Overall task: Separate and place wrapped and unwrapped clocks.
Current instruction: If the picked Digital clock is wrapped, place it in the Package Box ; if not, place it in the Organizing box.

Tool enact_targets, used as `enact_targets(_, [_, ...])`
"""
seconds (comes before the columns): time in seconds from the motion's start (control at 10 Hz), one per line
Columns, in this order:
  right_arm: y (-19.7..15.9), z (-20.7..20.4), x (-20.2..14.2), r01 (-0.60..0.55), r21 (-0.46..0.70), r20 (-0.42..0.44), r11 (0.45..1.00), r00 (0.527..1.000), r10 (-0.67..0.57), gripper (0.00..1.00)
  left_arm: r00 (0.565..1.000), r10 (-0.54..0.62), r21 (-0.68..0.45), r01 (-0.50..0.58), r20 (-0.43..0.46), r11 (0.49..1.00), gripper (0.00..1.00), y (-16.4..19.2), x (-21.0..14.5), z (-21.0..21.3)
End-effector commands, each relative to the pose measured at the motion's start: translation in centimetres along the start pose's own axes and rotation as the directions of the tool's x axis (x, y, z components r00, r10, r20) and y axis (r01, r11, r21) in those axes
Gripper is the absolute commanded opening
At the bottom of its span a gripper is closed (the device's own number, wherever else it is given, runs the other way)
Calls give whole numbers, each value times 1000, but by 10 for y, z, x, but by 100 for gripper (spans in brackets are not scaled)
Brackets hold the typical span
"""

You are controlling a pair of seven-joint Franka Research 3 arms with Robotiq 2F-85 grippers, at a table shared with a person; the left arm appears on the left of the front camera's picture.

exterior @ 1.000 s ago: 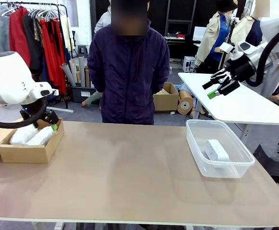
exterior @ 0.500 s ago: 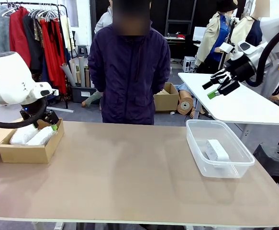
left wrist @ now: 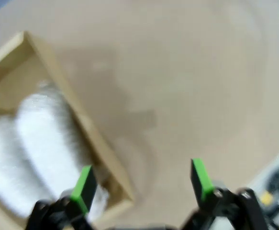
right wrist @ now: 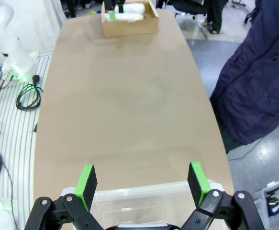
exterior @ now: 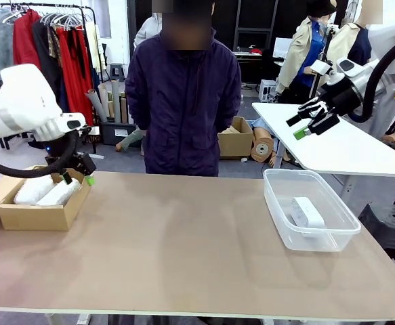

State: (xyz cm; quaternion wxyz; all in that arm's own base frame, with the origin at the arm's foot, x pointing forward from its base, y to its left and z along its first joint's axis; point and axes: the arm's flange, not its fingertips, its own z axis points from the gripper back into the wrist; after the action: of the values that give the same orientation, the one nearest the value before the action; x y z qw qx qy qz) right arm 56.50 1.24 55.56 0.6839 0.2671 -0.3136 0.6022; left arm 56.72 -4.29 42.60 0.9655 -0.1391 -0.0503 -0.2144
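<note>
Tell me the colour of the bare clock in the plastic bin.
White; the bare clock shows best in the front view.

Parted jaws above clear bin (right wrist: 144, 201)

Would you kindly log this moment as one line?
bubble-wrapped clocks: both in cardboard box | bare clock: in plastic tub | left pincer: open, above box | right pincer: open, raised

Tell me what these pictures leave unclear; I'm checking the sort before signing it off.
- Bare clock, front view: seen through the clear bin; its face is too small to read.
- Bare clock, right wrist view: cut off by the bottom edge behind the open right gripper.
- Bubble-wrap bundles, left wrist view: blurred, partly behind the open left gripper; contents hidden by wrap.
</note>
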Motion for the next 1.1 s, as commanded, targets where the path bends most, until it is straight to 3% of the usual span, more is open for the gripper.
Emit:
enact_targets(0.0, [1, 0, 1, -5, 1, 0, 1000, 1000, 5, 100, 995, -20, -134, 8, -93, 991, 100, 5, 13, 23])
enact_targets(0.1, [1, 0, 1, -5, 1, 0, 1000, 1000, 5, 100, 988, -110, -197, 88, -105, 976, 100, 2, 17, 31])
enact_targets(0.3, [1, 0, 1, -5, 1, 0, 1000, 1000, 5, 100, 956, -292, -245, 293, 41, 924, 100, -3, 29, 44])
enact_targets(0.4, [1, 0, 1, -5, 1, 0, 1000, 1000, 5, 100, 900, -402, -228, 432, 170, 872, 100, -1, 38, 53])
enact_targets(0.6, [1, 0, 1, -5, 1, 0, 1000, 1000, 5, 100, 756, -558, -165, 633, 342, 756, 100, -7, 45, 65])
enact_targets(0.8, [1, 0, 1, -5, 1, 0, 1000, 1000, 5, 100, 594, -669, -174, 791, 447, 587, 100, -17, 48, 85])
enact_targets(1.0, [1, 0, 1, -5, 1, 0, 1000, 1000, 5, 100, 457, -716, -135, 877, 527, 460, 100, -18, 53, 114])
